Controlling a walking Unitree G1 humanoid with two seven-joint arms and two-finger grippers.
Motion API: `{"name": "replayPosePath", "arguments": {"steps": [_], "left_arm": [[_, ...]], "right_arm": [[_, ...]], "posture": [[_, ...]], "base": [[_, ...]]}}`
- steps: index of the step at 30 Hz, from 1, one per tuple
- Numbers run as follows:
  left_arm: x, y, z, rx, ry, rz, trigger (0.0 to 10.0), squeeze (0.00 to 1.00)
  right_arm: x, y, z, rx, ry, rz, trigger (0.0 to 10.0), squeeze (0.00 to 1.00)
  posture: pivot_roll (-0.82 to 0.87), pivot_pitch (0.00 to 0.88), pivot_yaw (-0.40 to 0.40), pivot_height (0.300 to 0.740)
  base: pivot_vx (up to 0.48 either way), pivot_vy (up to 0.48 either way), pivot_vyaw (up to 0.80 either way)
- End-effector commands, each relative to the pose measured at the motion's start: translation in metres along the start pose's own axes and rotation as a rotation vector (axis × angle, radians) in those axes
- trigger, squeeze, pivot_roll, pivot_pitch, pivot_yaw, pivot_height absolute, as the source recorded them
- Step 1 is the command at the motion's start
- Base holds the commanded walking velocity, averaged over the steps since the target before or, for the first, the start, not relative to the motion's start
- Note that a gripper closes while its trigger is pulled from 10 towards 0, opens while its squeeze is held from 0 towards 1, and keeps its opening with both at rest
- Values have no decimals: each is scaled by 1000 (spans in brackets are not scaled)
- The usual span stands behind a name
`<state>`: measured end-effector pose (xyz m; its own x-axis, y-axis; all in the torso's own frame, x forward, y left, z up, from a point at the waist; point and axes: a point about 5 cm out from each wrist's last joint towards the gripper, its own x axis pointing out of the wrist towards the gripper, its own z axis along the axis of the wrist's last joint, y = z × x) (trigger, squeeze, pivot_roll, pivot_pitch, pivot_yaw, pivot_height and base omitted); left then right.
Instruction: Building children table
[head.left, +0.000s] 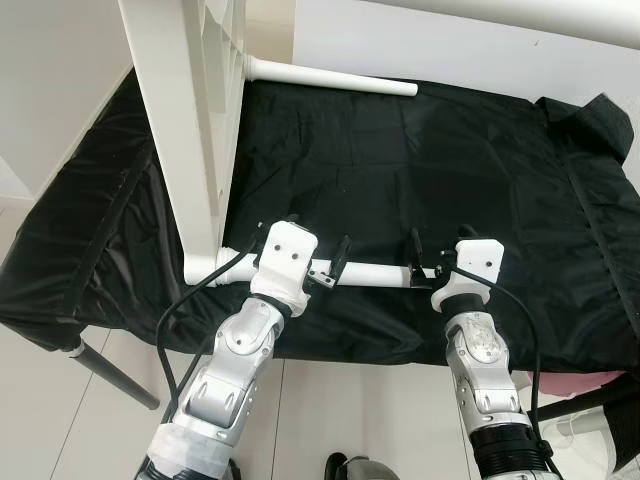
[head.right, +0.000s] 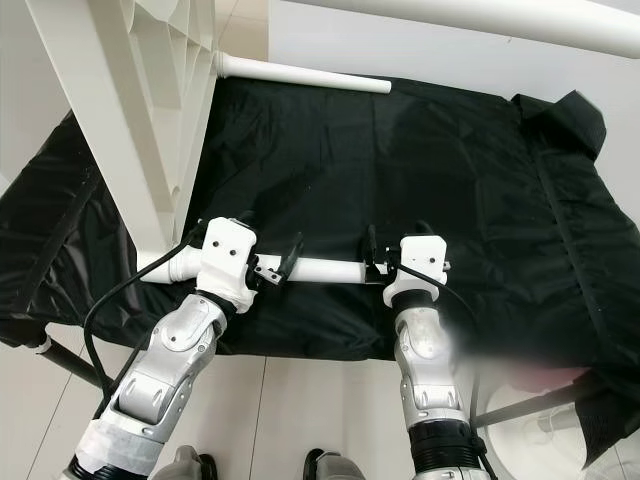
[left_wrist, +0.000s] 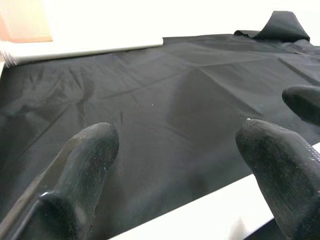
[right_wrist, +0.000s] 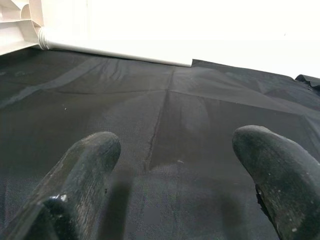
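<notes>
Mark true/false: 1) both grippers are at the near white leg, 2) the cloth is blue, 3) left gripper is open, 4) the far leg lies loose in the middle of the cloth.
1) True: left gripper and right gripper sit at the near white leg.
2) False: the cloth is black.
3) True: its fingers stand apart.
4) False: the far leg lies along the cloth's back edge, joined to the white tabletop.
</notes>
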<state>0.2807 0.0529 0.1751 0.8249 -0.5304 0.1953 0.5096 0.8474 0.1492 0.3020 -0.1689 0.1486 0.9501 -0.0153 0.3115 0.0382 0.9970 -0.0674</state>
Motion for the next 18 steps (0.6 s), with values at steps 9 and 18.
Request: {"name": "replayPosePath", "arguments": {"steps": [9,18], "left_arm": [[2,-3,-3,2,6,-23,10000,0],[3,-3,-5,7,12,-19,10000,0]], "right_arm": [[-3,-2,-4,-9,11,-3,10000,0],[-3,0,-4,-9,12,5,10000,0]], "posture": [[13,114,-80,740],[14,109,-84,740]], "base": [[0,0,0],[0,-362,0]]}}
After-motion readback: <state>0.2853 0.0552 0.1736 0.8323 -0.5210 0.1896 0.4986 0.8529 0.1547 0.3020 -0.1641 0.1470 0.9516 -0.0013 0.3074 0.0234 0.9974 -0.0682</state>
